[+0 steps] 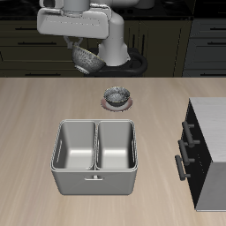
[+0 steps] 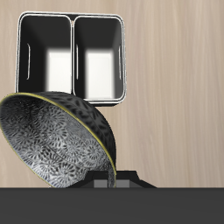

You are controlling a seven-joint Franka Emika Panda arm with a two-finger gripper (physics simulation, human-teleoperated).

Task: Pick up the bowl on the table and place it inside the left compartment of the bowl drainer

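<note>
My gripper (image 1: pixel 91 53) is shut on the rim of the bowl (image 1: pixel 86 60), a small dark grey bowl with a speckled inside. It hangs tilted high above the table (image 1: pixel 35 106), toward the back. In the wrist view the bowl (image 2: pixel 57 140) fills the near field, and my gripper (image 2: pixel 105 180) pinches its edge. The bowl drainer (image 1: pixel 94 184) stands nearer the table's front edge, both wells empty. Its left compartment (image 1: pixel 75 146) is open. The bowl drainer (image 2: pixel 72 52) shows beyond the bowl in the wrist view.
A matching bowl on a pinkish-brown plate (image 1: pixel 116 97) sits between the arm and the drainer. A grey cabinet with dark handles (image 1: pixel 205 146) stands at the table's side.
</note>
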